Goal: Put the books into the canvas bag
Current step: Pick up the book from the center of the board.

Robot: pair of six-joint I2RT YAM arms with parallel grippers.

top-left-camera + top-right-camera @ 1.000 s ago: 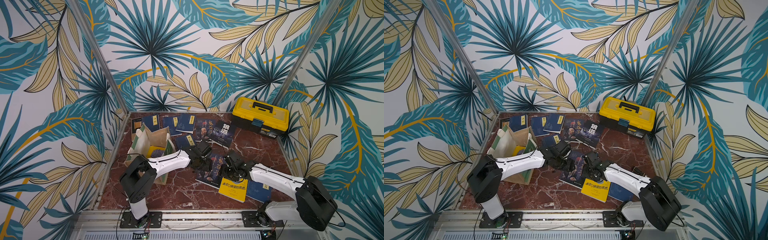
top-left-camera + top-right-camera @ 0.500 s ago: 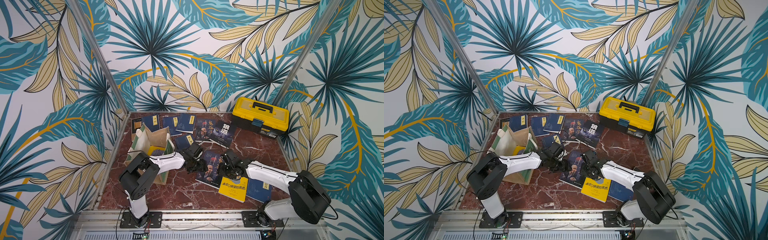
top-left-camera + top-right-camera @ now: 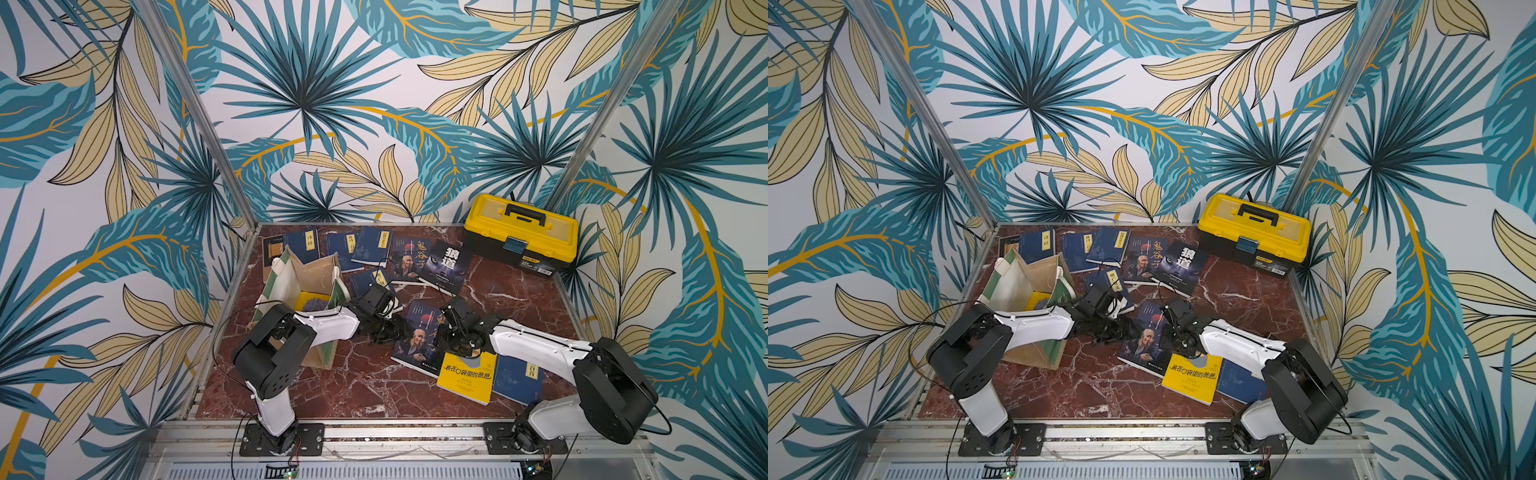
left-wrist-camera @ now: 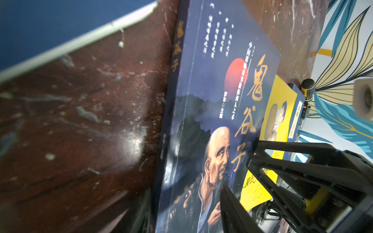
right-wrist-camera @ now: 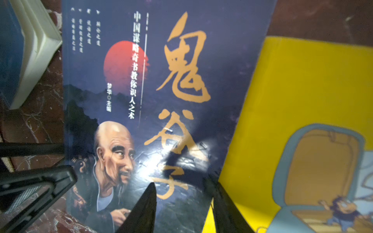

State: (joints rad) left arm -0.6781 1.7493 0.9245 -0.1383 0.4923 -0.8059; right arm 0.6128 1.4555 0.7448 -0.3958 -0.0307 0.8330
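Observation:
The tan canvas bag (image 3: 311,274) (image 3: 1038,270) stands open at the left with a yellow book (image 3: 313,301) inside. Mid-table lies a dark portrait book (image 3: 419,340) (image 3: 1144,340) (image 4: 212,100) (image 5: 141,80), its right edge resting on a yellow cartoon book (image 3: 467,376) (image 5: 292,100). My left gripper (image 3: 390,332) (image 4: 184,209) is open and straddles that book's spine, one finger on the table, one on the cover. My right gripper (image 3: 442,338) (image 5: 181,203) is open too, one tip on the cover, one at its right edge. Several more books (image 3: 374,245) lie along the back.
A yellow-and-black toolbox (image 3: 519,232) sits at the back right corner. A navy book (image 3: 517,376) lies under the right arm, another (image 3: 372,278) just behind the left wrist. Metal frame rails (image 3: 232,303) and patterned walls close in the red marble table (image 3: 353,386).
The left gripper has come nearer along the portrait book's left edge and its jaws have narrowed. The right gripper has slid left onto the book's right edge.

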